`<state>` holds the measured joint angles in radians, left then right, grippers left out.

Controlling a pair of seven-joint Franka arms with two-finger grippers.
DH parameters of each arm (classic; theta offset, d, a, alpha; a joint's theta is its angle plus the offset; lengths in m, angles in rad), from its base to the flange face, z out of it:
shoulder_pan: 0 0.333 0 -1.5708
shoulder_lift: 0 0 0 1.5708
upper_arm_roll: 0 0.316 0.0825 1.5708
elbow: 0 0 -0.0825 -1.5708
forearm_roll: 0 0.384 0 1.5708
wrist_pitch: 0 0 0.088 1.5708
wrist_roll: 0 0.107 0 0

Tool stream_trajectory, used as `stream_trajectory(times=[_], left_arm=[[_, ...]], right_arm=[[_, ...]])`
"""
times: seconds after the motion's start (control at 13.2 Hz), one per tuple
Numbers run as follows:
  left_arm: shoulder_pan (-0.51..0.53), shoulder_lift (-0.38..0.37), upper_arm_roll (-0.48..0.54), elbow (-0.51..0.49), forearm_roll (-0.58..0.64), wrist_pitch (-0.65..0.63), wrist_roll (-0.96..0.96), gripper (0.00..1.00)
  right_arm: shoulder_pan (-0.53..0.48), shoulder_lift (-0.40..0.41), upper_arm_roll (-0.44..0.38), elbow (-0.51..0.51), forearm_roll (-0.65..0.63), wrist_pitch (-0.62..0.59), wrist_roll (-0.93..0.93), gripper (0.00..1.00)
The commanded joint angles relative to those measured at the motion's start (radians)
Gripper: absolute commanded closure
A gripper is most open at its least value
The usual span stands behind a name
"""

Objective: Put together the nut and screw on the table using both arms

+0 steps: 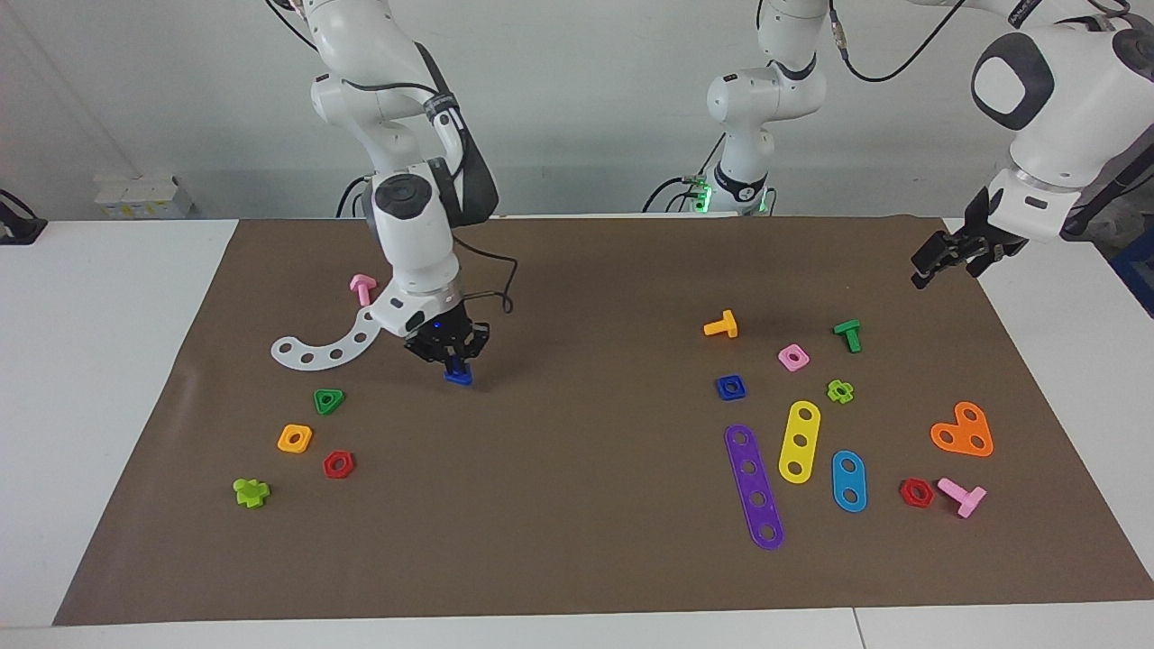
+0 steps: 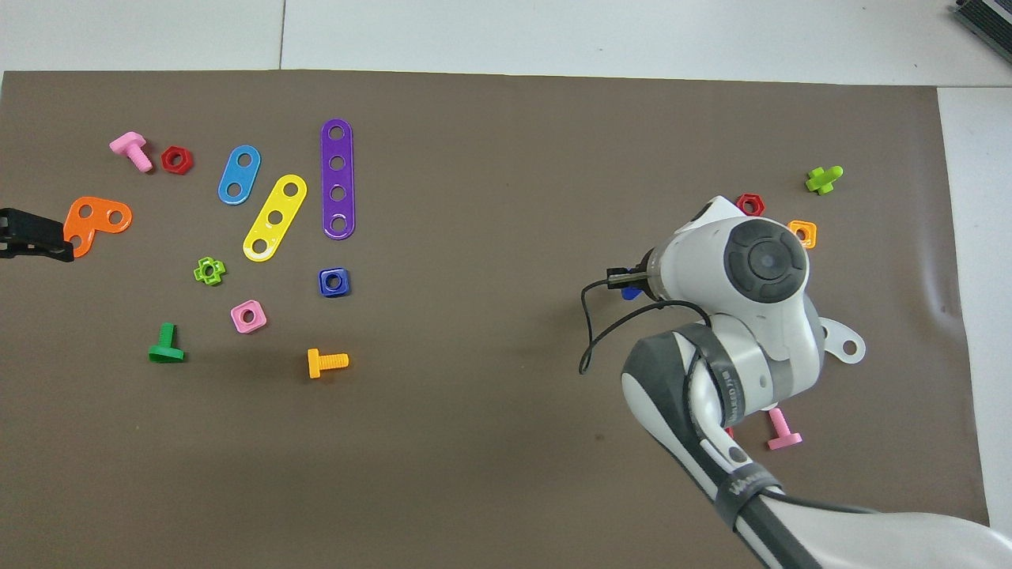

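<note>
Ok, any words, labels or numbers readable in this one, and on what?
Nothing can be read for certain.
Pale lettering on the grey band around the right arm: too blurred to read.
Pale lettering on the dark strap lower on that arm: too blurred to read.
Toy parts and the table: no text.
The right gripper holds the screw over the table; the left gripper waits over the mat's edge.
</note>
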<state>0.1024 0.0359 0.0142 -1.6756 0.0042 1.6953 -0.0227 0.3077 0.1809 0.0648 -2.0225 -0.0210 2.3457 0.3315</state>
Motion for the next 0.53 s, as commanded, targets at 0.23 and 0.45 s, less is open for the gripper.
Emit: stream_trajectory(times=[0.23,0.45], left_arm=[[0.0,-0.03,-0.005,-0.035,0.019,0.02,-0.003,0.0],[-0.018,-0.057,-0.016,-0.038,0.019,-0.011,-0.005,0.0]], right_arm=[[0.181,0.136,-0.002,0.218,-0.016,-0.069,0.269,1.0],[0.252,0.224,0.001,0.33,-0.085,-0.126,0.397,1.0]])
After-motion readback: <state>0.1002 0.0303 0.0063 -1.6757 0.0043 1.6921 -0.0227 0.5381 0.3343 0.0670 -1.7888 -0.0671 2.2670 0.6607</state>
